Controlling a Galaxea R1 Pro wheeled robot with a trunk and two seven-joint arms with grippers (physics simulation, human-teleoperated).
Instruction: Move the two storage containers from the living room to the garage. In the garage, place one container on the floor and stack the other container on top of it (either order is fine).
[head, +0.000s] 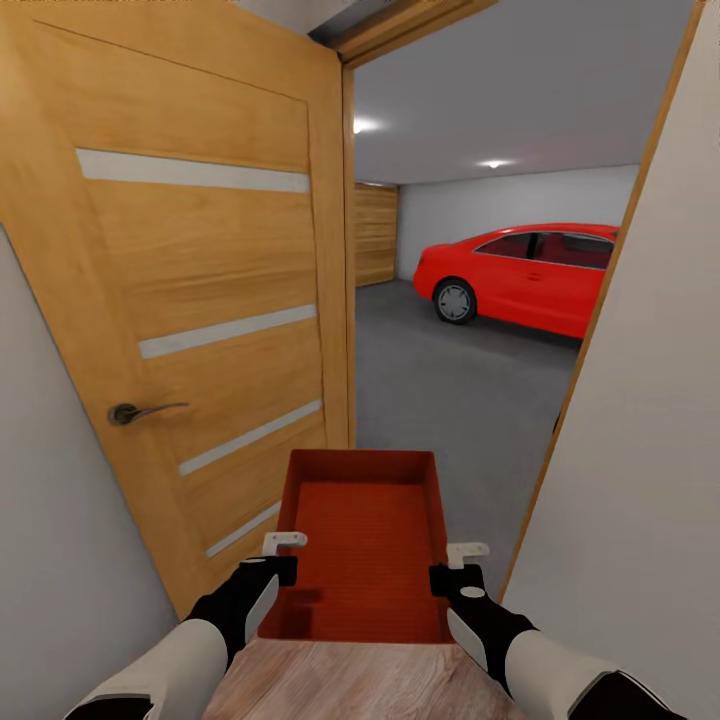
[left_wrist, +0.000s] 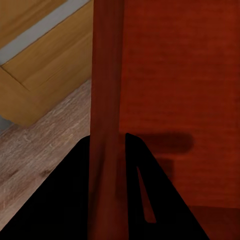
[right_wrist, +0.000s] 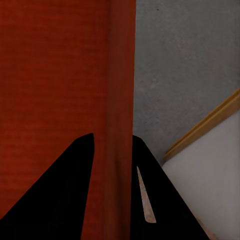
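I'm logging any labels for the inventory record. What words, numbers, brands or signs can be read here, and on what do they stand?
None can be read: the orange-red open-topped storage container, the wooden door with pale strips, the red car and the pale grey walls carry no legible text.

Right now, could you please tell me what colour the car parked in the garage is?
Bright red car with dark windows, best seen in the head view.

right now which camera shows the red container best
The head view: the whole storage container shows, open top up, carried between the left end effector and right end effector at the garage doorway. Each wrist view shows just one wall clamped between its fingers.
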